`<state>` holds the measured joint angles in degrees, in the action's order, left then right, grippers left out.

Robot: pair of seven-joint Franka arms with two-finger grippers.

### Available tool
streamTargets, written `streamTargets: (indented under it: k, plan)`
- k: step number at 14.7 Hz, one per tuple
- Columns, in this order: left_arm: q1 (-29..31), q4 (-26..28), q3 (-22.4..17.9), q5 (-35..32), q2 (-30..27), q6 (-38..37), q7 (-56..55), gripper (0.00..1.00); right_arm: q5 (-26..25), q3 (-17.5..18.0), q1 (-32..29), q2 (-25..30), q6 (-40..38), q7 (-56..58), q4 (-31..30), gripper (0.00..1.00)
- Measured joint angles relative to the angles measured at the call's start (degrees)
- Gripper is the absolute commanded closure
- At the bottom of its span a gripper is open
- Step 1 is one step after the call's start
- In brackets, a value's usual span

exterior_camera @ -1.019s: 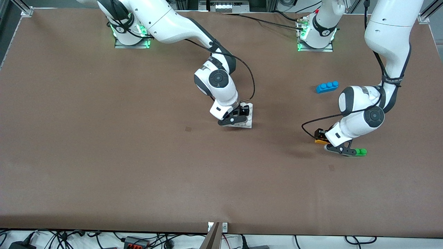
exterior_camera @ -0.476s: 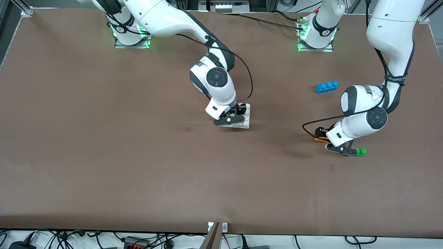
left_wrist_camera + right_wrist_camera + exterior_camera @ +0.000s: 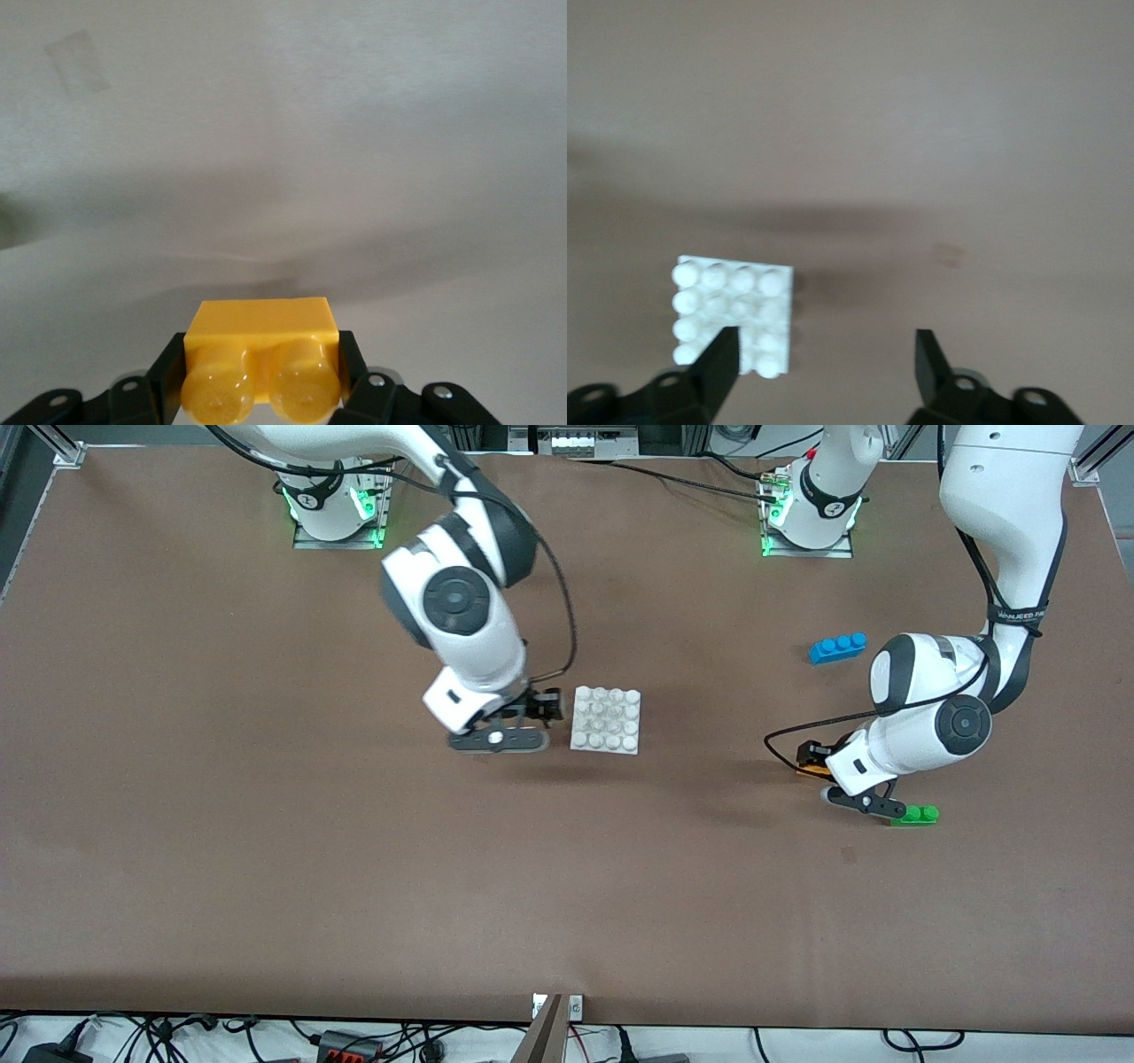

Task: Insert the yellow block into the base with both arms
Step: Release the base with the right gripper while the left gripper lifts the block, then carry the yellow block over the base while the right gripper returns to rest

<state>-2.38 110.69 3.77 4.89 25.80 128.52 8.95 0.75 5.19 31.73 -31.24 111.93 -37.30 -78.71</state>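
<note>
Left end effector point(image 3: 826, 766) was clenched on the small orange-yellow two-stud plastic brick point(image 3: 261, 354), held just above the brown counter point(image 3: 266, 850) near the green two-stud brick point(image 3: 917, 814). Right end effector point(image 3: 824, 359) was released, hovering beside the flat white studded square base plate point(image 3: 606, 719), which lay unrestrained mid-counter. Risk judged: base could be shoved or tipped during pressing; studs could be misaligned.

Three cameras: one high overview, one on each wrist.

Front view looks steeply down from above the worktop point(image 3: 266, 886) edge away from the arm bases, taking in all four edges. Left wrist camera sits close over its own left end effector point(image 3: 261, 390), facing down past the yellow block point(image 3: 262, 332) onto bare worktop. Right wrist camera looks down between the right end effector point(image 3: 824, 363) fingers; it shares the base point(image 3: 735, 310) with the front view point(image 3: 606, 719).
</note>
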Motion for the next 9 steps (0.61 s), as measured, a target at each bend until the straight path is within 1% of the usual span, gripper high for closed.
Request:
streamTargets:
  k: [2,4,6,8,9]
  plan:
    - [-0.09,-0.58,2.72,0.13,-1.24,-2.47,-2.39,0.31,-0.08,-0.02,-3.13,2.52,-4.49,1.23,0.00,0.00]
    - [-0.63,-2.39,5.70,0.23,-2.08,-4.57,-6.39,0.32,-0.36,-0.21,-6.72,5.39,-11.29,4.91,0.02,0.00]
    - [-1.21,-4.59,9.38,0.30,-2.15,-5.60,-11.71,0.34,-0.53,-0.47,-11.56,8.87,-18.77,11.56,0.06,0.00]
    - [-1.83,-5.70,13.30,0.31,-1.88,-5.83,-17.87,0.34,-0.50,-0.67,-17.54,12.35,-26.09,20.67,0.06,0.00]
    - [-2.67,-6.02,14.47,0.32,-1.66,-5.83,-21.11,0.34,-0.52,-0.81,-20.84,13.84,-29.36,25.62,0.05,0.00]
